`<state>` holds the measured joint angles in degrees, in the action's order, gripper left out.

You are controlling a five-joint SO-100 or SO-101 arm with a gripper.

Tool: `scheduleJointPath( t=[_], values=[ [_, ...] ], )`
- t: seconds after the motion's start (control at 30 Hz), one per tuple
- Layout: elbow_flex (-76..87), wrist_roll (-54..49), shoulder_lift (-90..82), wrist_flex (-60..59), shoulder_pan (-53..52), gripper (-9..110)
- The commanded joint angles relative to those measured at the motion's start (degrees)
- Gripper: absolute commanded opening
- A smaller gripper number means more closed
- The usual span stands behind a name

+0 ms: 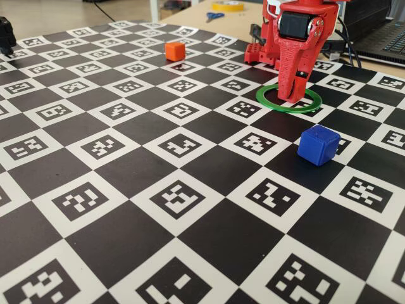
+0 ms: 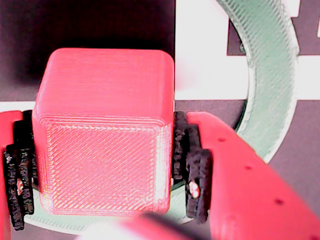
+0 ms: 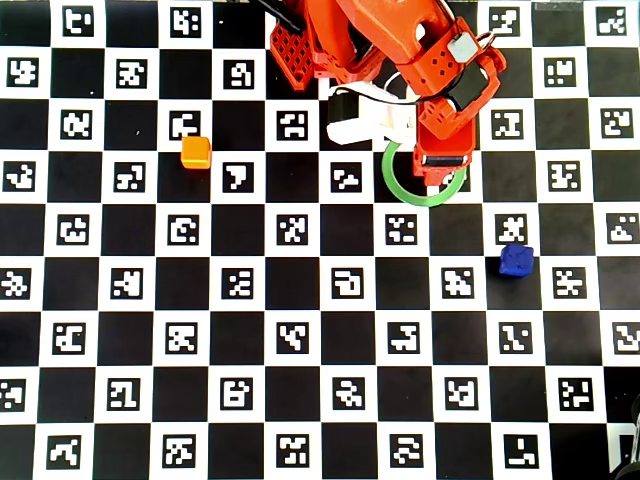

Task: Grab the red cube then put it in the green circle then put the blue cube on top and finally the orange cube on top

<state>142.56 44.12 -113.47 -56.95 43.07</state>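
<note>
While our gripper point(image 2: 105, 165) hangs low over the green circle point(image 1: 289, 101), we see its black pads point(image 2: 192, 167) clenched on both sides of the red cube point(image 2: 105, 130), with ring showing beneath. We log the blue cube point(image 1: 319, 145) near the ring and the orange cube point(image 1: 174, 51) well apart on the checkered board point(image 1: 126, 190).

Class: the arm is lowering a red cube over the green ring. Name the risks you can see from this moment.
1. In the wrist view the red cube, clamped between the gripper pads, sits over the green circle's hollow. Released too far to one side, it might rest tilted on the rim.
2. A tilted base could topple once the blue cube and orange cube are stacked on it.
</note>
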Motion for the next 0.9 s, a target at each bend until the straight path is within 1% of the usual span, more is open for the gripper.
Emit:
scheduleJointPath(
  t=[0.0, 0.2, 0.37, 0.7, 0.87],
  values=[
    [-1.2, 0.4, -0.5, -1.2, -0.4, 25],
    [-1.5, 1.1, -1.0, -2.4, -0.4, 34],
    [-2.0, 1.4, -1.0, -3.2, -0.6, 39],
    [-2.6, 1.1, -1.9, -3.8, -1.3, 40],
    [-4.7, 0.4, -1.9, -6.1, -2.7, 40]
  ],
)
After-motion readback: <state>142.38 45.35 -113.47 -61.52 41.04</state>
